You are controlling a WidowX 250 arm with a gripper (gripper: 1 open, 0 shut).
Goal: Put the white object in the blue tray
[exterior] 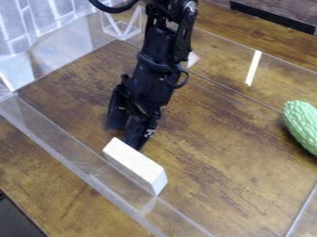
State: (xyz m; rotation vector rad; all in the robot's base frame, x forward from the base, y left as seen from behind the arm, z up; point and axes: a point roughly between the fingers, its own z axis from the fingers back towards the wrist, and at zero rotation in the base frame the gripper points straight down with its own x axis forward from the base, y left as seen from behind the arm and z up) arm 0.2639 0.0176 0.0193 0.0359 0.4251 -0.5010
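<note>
A clear plastic wall (56, 153) runs along the left and near edge of a dark wooden table (217, 139), slanting from the upper left down toward the bottom middle; its surface catches pale reflections, and behind it at the far left the view is too blurred to read. Just inside that wall lies the white block (133, 164), flat on the wood, long side slanting from upper left to lower right, close to the clear wall but whether it touches it is not clear. Directly above the block's upper-left end hangs the black gripper (133, 125), tilted steeply downward from a black arm (168, 46) that comes in from the top of the picture; its fingers stand spread wide and hold nothing; the fingertips sit right at the block's near end, and whether they touch it cannot be told from this angle. Further right a thin bright strip of reflected light (254, 67) lies on the wood; at the far right edge a green bumpy oval thing (302, 125) rests on the table, well apart from block and gripper. The blue tray is not in view.
</note>
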